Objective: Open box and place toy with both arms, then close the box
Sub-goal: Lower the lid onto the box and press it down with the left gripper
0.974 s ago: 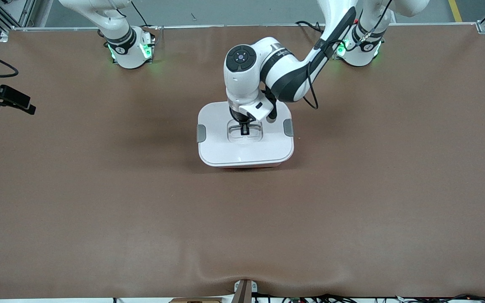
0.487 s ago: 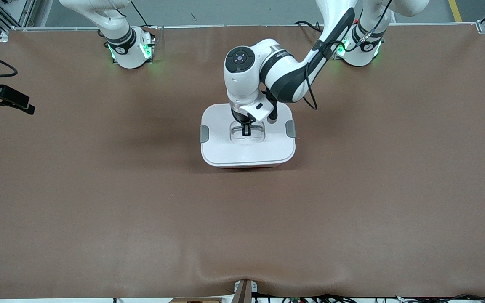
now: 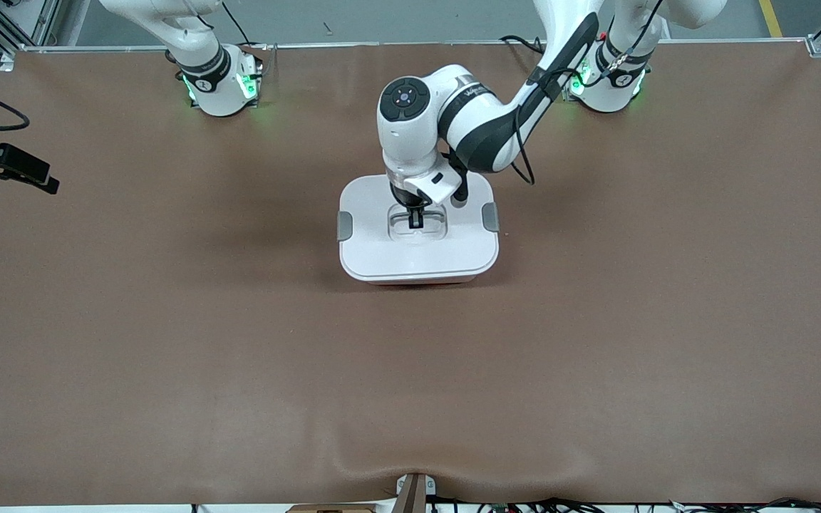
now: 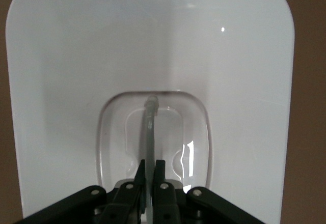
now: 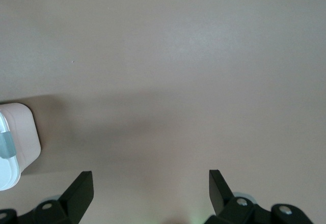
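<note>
We see a rounded-rectangular pink plastic box (image 3: 418,267) with its glossy white lid (image 3: 382,246) on and grey side clips (image 3: 489,216), mid-table. Our left gripper (image 3: 415,219) is clenched on the lid's clear recessed handle (image 4: 148,127). Our right gripper (image 5: 147,183) waits, released, over bare brown table (image 3: 168,320).

My left gripper (image 3: 415,219) sits in the recessed handle (image 4: 153,142) of the box lid (image 3: 417,249), fingers closed on the thin handle bar, and my left arm (image 3: 482,128) blocks access over the lid's edge nearest the bases. My right gripper (image 5: 150,186), jaws wide, hangs over bare table (image 3: 168,320). The lid's grey side clips (image 3: 344,226) are unobstructed.
</note>
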`<state>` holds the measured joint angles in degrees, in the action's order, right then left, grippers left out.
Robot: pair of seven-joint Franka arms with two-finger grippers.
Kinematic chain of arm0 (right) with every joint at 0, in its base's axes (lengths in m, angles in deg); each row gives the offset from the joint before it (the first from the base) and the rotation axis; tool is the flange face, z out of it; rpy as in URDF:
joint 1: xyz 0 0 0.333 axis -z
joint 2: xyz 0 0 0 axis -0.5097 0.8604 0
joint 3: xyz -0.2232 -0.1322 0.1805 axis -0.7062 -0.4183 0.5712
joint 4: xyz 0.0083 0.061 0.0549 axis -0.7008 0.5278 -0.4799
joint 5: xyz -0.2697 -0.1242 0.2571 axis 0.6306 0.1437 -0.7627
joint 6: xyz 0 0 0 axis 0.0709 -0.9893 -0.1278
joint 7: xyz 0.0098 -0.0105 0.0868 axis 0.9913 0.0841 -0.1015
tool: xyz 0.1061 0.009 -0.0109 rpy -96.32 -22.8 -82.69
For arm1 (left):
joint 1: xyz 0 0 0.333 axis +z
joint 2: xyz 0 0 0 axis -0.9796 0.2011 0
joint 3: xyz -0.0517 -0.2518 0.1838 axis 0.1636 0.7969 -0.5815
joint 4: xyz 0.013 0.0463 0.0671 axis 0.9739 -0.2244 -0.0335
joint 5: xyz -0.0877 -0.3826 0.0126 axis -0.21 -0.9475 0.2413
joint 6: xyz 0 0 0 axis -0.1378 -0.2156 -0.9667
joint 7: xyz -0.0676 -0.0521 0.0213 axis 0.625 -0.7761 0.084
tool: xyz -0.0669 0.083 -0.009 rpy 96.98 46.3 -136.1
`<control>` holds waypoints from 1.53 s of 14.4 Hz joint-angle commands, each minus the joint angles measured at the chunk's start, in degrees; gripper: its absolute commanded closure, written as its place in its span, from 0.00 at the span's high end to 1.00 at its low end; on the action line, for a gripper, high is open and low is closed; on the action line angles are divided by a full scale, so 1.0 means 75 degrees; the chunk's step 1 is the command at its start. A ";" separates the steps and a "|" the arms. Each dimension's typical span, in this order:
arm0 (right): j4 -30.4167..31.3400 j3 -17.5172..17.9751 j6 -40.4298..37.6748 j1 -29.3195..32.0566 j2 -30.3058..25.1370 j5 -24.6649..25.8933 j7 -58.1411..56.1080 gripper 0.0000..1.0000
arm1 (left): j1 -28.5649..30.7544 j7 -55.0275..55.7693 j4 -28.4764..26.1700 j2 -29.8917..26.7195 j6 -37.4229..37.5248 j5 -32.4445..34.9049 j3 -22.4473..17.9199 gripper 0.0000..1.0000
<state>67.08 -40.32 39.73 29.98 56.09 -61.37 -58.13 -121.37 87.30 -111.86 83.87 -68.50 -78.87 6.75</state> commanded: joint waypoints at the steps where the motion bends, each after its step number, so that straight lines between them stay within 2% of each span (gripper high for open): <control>1: -0.0165 0.0054 -0.0071 0.0076 0.0052 0.0006 0.0072 1.00 | -0.0095 0.0243 -0.0073 -0.0033 -0.0143 0.0214 -0.0019 0.00; 5: -0.0153 0.0054 -0.0083 0.0052 0.0052 0.0006 0.0072 1.00 | -0.0084 0.0185 -0.0271 -0.0092 -0.0155 0.0471 -0.0008 0.00; 22: -0.0153 0.0054 0.0139 0.0052 0.0076 0.0006 0.0072 1.00 | -0.0072 -0.0354 -0.0611 -0.0256 -0.0143 0.0554 0.0227 0.00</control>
<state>67.07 -40.25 40.75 29.98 56.11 -61.38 -58.13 -121.84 85.55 -113.76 83.39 -69.01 -75.43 7.80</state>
